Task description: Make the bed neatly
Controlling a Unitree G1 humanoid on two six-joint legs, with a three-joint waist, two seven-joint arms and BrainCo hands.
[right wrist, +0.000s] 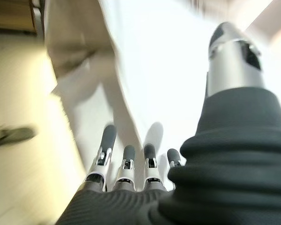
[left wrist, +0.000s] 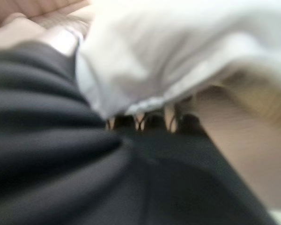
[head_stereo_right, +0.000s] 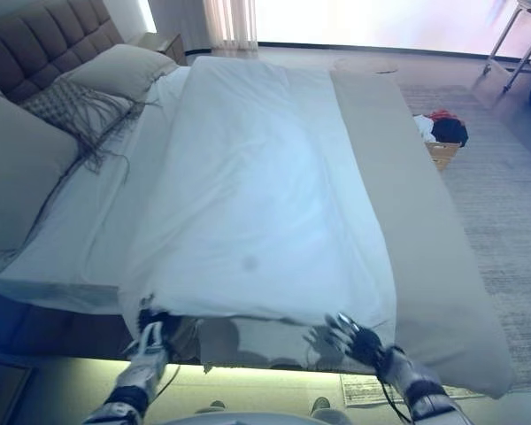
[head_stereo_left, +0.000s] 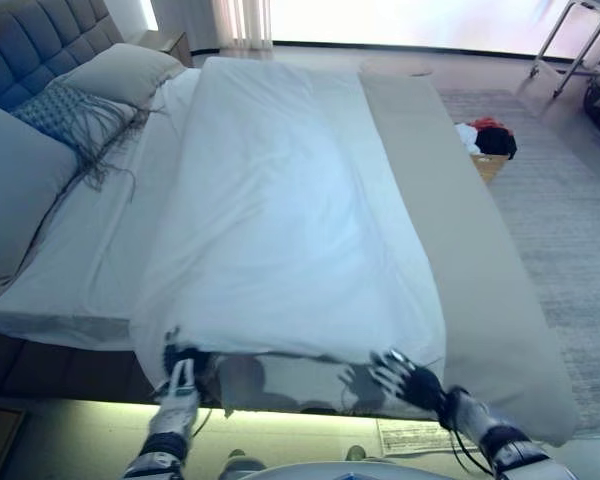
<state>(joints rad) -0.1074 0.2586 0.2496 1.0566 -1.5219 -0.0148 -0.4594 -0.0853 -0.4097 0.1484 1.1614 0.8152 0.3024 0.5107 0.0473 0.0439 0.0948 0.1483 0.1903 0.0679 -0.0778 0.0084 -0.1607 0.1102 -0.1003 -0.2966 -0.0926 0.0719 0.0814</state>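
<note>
A white duvet (head_stereo_left: pixel 280 220) lies spread over the bed, and its near edge hangs over the bed's side in front of me. My left hand (head_stereo_left: pixel 180 372) is at the duvet's near left corner, where the cloth puckers; in the left wrist view the cloth (left wrist: pixel 178 56) bunches over its fingers. My right hand (head_stereo_left: pixel 408 378) is just below the duvet's near edge, to the right, with its fingers (right wrist: pixel 126 161) straight and spread and its thumb apart, holding nothing. Pillows (head_stereo_left: pixel 20 170) and a fringed cushion (head_stereo_left: pixel 70 115) lie at the headboard end on the left.
A beige runner (head_stereo_left: pixel 450 210) covers the foot of the bed on the right and drapes over its side. A basket of clothes (head_stereo_left: pixel 488 145) stands on the grey rug (head_stereo_left: pixel 570 230) beyond it. A nightstand (head_stereo_left: pixel 165 42) is by the headboard. The rug's edge shows on the floor.
</note>
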